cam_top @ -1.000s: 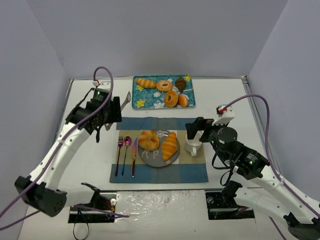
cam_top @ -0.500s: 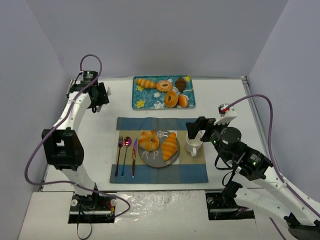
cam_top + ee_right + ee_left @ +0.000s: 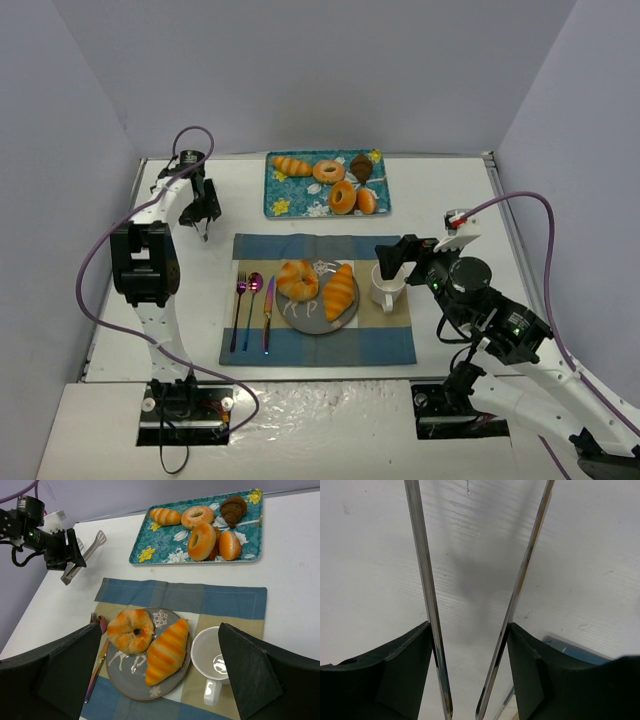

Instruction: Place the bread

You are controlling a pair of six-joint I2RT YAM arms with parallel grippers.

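Note:
A round bun (image 3: 298, 279) and a striped croissant (image 3: 340, 291) lie side by side on the grey plate (image 3: 312, 323); both show in the right wrist view, bun (image 3: 130, 630) and croissant (image 3: 168, 651). Several more breads lie on the teal flowered tray (image 3: 283, 205) at the back. My left gripper (image 3: 205, 218) is shut on metal tongs (image 3: 426, 600), held over the bare white table left of the tray, tong arms apart and empty. My right gripper (image 3: 390, 262) is open and empty, hovering above the plate and cup (image 3: 212, 655).
The plate and white cup (image 3: 386, 287) stand on a blue and tan placemat (image 3: 390, 345). A fork, spoon and knife (image 3: 254, 310) lie on its left part. White walls enclose the table.

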